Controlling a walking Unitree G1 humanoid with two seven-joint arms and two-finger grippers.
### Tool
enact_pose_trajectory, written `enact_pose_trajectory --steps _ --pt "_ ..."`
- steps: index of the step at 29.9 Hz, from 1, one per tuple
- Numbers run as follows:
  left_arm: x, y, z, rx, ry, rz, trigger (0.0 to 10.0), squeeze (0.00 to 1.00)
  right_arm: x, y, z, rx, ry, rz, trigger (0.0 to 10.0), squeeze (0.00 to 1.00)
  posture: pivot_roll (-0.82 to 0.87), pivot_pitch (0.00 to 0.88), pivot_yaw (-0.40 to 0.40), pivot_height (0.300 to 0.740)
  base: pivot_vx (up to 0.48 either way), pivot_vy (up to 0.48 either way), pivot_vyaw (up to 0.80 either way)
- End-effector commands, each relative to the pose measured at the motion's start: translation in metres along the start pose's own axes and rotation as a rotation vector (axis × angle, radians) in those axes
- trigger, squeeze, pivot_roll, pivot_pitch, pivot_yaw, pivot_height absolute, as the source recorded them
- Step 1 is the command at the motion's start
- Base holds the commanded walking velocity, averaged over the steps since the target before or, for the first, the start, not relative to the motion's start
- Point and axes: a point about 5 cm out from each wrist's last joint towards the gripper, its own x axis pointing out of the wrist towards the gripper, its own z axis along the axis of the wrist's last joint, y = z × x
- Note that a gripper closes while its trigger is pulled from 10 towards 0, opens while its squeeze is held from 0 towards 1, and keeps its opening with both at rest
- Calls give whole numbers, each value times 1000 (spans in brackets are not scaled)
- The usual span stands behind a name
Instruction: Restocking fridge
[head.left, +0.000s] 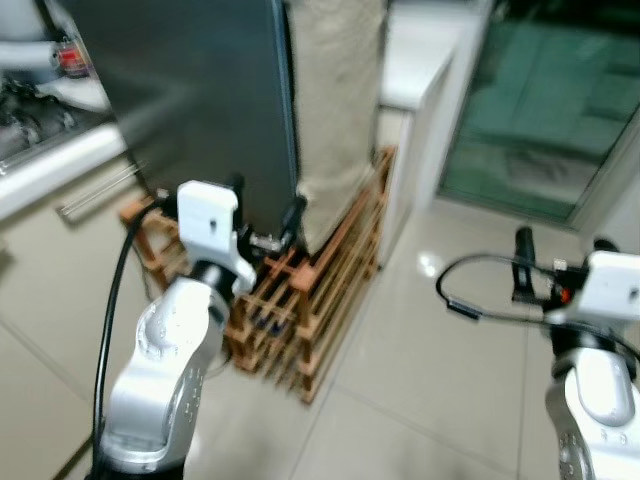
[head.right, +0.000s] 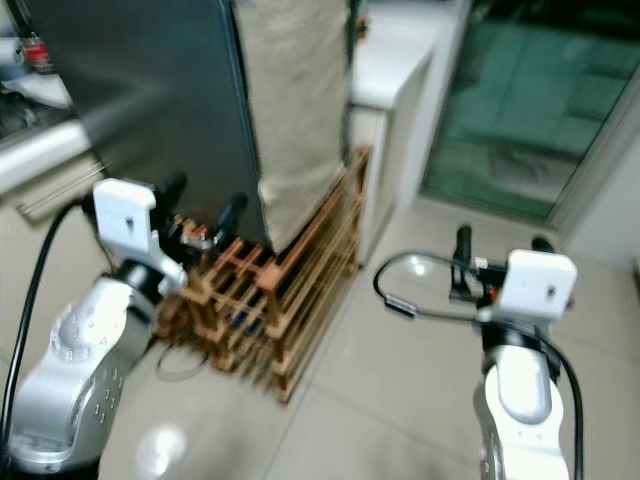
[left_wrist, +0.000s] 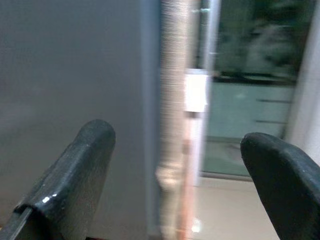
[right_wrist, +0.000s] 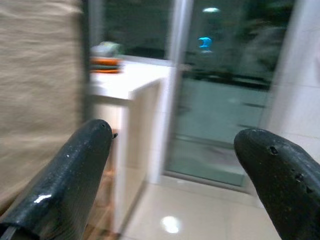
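Both arms are raised in front of the robot, elbows bent and forearms pointing forward. The left gripper (head.left: 265, 215) sits close before the dark face of the fridge (head.left: 200, 90), its two black fingers spread apart with nothing between them; in the left wrist view the fingers (left_wrist: 75, 180) frame the grey fridge panel and its right edge. The right gripper (head.left: 560, 255) is held out over the glossy floor tiles (head.left: 440, 380), well apart from the fridge, its fingers likewise wide open and empty, with a black cable (head.left: 470, 290) looping out to its left.

The fridge stands at the left of the head views, cut off by the top edge so that neither its handle nor its door seam can be made out. A beige cloth (head.left: 335, 110) hangs down just beside its right side, over a wooden lattice rack (head.left: 310, 300) that sits on the floor and runs along the fridge's base. Dark shapes inside the rack are perhaps bottles, but the blur makes this hard to tell.

To the right of the cloth stands a white counter (right_wrist: 132, 87) with orange and pale items (right_wrist: 105, 57) stacked on it, too smeared to name. Beyond is a glass sliding door (head.left: 550, 110). At far left a countertop (head.left: 50, 150) carries blurred kitchen things.
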Motion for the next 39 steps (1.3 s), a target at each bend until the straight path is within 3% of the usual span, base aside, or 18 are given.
enact_pose_trajectory --steps 1,6,11,14,16,20,30,39 --pt "5 -3 -4 -7 24 0 10000 0 -1 -5 -2 -23 12 -18 10000 0 -95 0 6 740 480 0 0" --pt "14 -6 -1 10 5 -17 10000 0 3 -2 1 -17 -1 -6 10000 0 -98 0 5 740 480 0 0" --pt "22 -7 3 -35 -3 -50 10000 0 7 -1 5 -14 -20 -6 10000 0 -102 0 6 740 0 0 0" --pt "34 -10 6 -52 6 -94 10000 0 9 0 4 -12 -18 -5 10000 0 -102 0 3 740 0 0 0" --pt "50 -13 14 -72 -4 -124 10000 0 11 2 4 -6 -16 0 10000 0 -103 0 3 740 0 0 0" --pt "62 -18 20 -125 -11 -144 10000 0 13 3 3 -4 -19 -7 10000 0 -109 0 12 740 0 0 0" --pt "63 -33 17 -157 43 -238 10000 0 13 1 0 -3 -7 -25 10000 0 -126 0 34 740 0 0 0" --pt "55 -34 -19 -152 183 -208 10000 0 17 -3 -9 -12 24 -20 10000 0 -132 10 27 740 0 0 0"
